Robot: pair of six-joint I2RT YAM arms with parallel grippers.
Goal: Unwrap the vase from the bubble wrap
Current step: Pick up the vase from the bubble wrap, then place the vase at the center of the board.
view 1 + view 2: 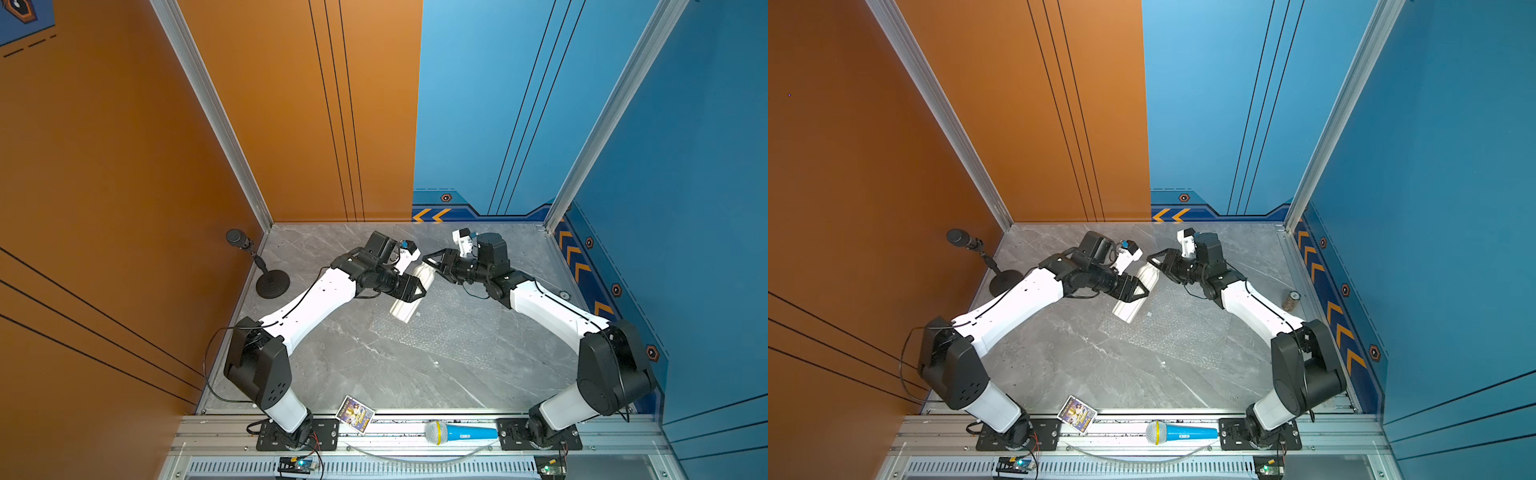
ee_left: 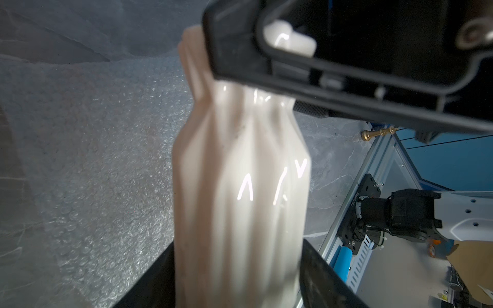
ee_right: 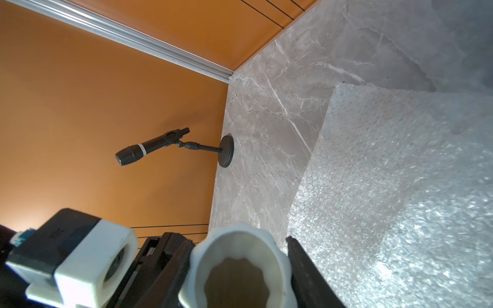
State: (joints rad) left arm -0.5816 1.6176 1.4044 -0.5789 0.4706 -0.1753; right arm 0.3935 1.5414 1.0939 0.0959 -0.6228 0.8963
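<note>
The white ribbed vase (image 1: 409,301) (image 1: 1133,301) hangs tilted above the table, bare, between my two arms. My right gripper (image 1: 430,261) (image 3: 240,241) is shut on its flared mouth (image 3: 240,266), with one black finger pressed on each side of the rim. My left gripper (image 1: 420,287) (image 2: 237,280) straddles the vase body (image 2: 240,173); its jaws stand open, with a thin gap on one side, and the body looks blurred. The bubble wrap (image 1: 436,332) (image 1: 1167,332) (image 2: 93,160) (image 3: 400,186) lies spread flat on the grey table beneath the vase.
A black microphone on a round stand (image 1: 268,274) stands by the orange wall at the back left. A blue toy microphone (image 1: 461,432) and a colourful card (image 1: 355,413) lie at the front rail. A small roll (image 1: 1292,300) sits near the right wall.
</note>
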